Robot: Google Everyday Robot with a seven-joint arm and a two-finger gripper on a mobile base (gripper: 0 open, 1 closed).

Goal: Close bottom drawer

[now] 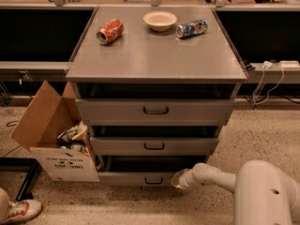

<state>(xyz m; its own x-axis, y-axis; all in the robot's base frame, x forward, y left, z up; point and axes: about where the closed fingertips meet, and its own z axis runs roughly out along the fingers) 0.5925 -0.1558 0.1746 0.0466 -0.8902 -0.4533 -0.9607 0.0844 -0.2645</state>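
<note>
The grey metal cabinet (157, 62) has three drawers, all slightly pulled out. The bottom drawer (136, 178) is the lowest one, with a flat grey front and a small dark loop handle (153, 180); it stands a little open, with a dark gap above its front. My gripper (177, 179) is at the end of the white arm (213, 175) coming from the lower right. It sits against the right end of the bottom drawer's front, just right of the handle.
An open cardboard box (51, 139) full of wrappers stands on the floor against the cabinet's left side. On the cabinet top lie a red can (110, 31), a white bowl (160, 20) and a blue can (191, 28). A shoe (21, 211) shows at bottom left. Cables (267, 81) hang at right.
</note>
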